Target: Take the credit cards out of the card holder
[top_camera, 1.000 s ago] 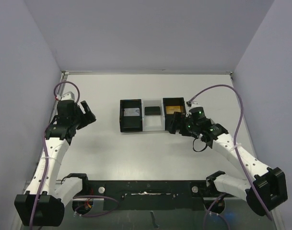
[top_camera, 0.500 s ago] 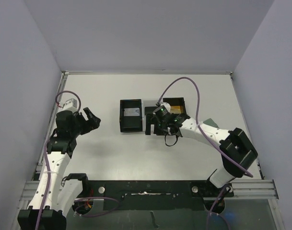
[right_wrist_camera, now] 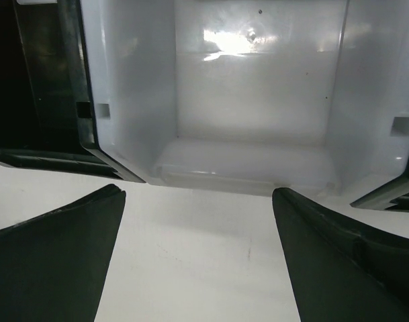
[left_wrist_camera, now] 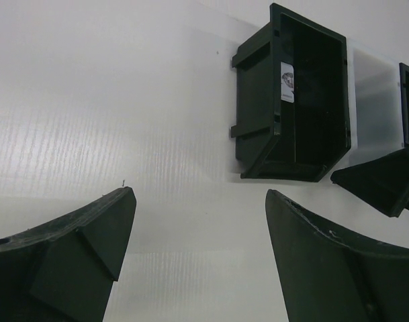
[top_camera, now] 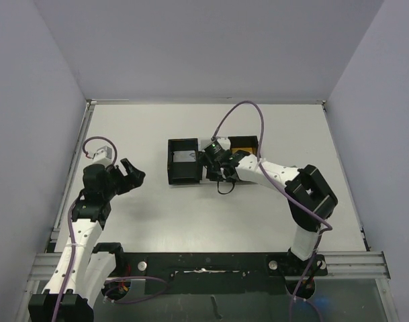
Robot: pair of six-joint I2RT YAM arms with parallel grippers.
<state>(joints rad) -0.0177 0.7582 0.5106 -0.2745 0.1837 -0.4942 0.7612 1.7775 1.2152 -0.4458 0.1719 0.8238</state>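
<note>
Swung leftward since the earlier frame, right gripper [right_wrist_camera: 197, 194] faces the clear middle compartment [right_wrist_camera: 258, 100] of the tray [top_camera: 169, 164], jaws wide, empty. Left gripper [top_camera: 132, 172] likewise spread, holding nothing.

The table [top_camera: 164, 215] is bare between the left gripper [top_camera: 131, 173] and the tray [top_camera: 184, 181], so this way is free up to the black wall of the left compartment [left_wrist_camera: 256, 121]. The right arm [top_camera: 271, 173] lies across the table before the tray's right part and bars it from the near side. Between the spread fingers [right_wrist_camera: 56, 248] of the right gripper [right_wrist_camera: 197, 194] there is bare table, then the clear wall of the middle compartment [right_wrist_camera: 244, 171].
</note>
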